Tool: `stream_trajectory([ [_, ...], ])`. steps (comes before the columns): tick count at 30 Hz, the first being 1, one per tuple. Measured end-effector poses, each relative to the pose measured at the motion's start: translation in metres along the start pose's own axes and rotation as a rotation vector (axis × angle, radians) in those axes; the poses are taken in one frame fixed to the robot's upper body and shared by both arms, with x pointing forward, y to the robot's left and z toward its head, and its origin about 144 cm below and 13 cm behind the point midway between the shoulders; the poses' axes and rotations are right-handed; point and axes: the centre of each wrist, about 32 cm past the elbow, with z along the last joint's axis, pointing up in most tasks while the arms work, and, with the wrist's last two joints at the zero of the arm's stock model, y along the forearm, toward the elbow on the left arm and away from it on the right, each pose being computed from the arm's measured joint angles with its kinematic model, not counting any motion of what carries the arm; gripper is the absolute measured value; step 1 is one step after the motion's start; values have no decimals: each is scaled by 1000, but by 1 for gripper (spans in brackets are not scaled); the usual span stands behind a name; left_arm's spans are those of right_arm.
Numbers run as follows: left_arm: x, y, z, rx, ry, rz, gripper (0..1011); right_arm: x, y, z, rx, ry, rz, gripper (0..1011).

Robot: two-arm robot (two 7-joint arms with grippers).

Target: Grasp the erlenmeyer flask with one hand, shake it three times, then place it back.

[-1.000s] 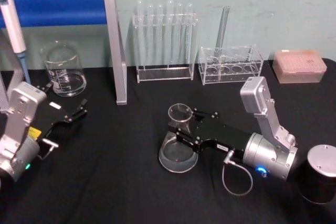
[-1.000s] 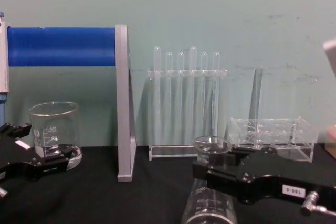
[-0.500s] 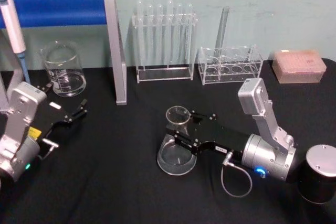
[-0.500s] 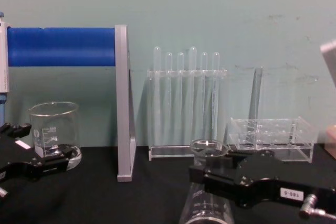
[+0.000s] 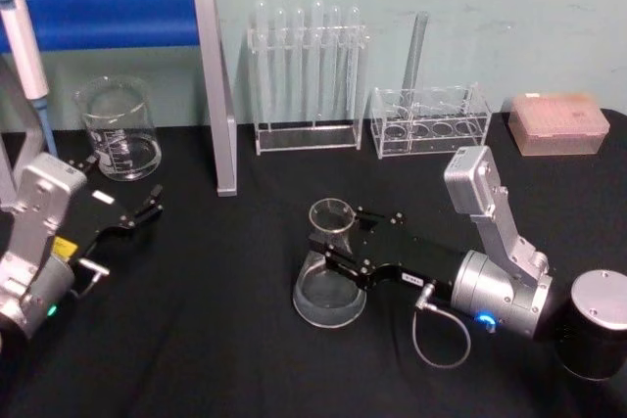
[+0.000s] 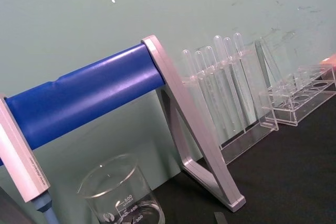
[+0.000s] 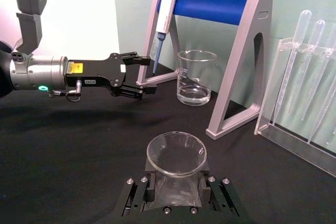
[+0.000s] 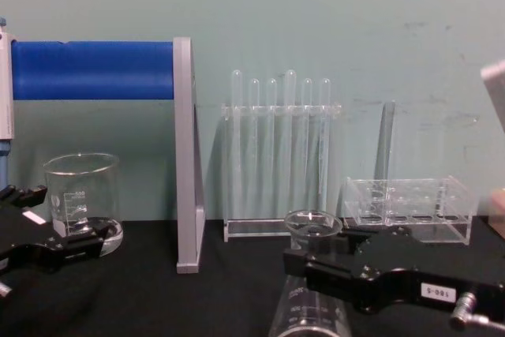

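Flask [image 5: 323, 297] and right claw [image 5: 341, 240] have edged toward 9 o'clock; claw clamped on the flask neck at table [image 5: 225, 340] centre; grasp done, shakes and set-down seemingly done too; left claw [image 5: 149, 205] idles open at 9 o'clock.

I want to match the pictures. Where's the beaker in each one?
Head view: beaker back left, past the left gripper.
Chest view: beaker lower left.
Left wrist view: beaker below the blue bar.
Right wrist view: beaker beyond the flask in the right gripper.
Landmark: blue bar above it.
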Motion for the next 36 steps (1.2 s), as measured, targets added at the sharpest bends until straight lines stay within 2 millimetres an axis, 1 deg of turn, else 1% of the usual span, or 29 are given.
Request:
stream_trajectory([
  [19, 0, 0, 0, 0, 0, 0, 1001, 0, 0, 0, 0, 1, -4, 456],
  [21, 0, 0, 0, 0, 0, 0, 1001, 0, 0, 0, 0, 1, -5, 468],
  [22, 0, 0, 0, 0, 0, 0, 1001, 0, 0, 0, 0, 1, -5, 512],
  [24, 0, 0, 0, 0, 0, 0, 1001, 0, 0, 0, 0, 1, -5, 543],
  [25, 0, 0, 0, 0, 0, 0, 1001, 0, 0, 0, 0, 1, -5, 613],
  [26, 0, 0, 0, 0, 0, 0, 1001, 0, 0, 0, 0, 1, -5, 613],
  [28, 0, 0, 0, 0, 0, 0, 1001, 0, 0, 0, 0, 1, -5, 673],
  [29, 0, 0, 0, 0, 0, 0, 1001, 0, 0, 0, 0, 1, -5, 732],
  [31, 0, 0, 0, 0, 0, 0, 1001, 0, 0, 0, 0, 1, -5, 771],
  [34, 0, 0, 0, 0, 0, 0, 1001, 0, 0, 0, 0, 1, -5, 874],
  [35, 0, 0, 0, 0, 0, 0, 1001, 0, 0, 0, 0, 1, -5, 874],
  [36, 0, 0, 0, 0, 0, 0, 1001, 0, 0, 0, 0, 1, -5, 929],
])
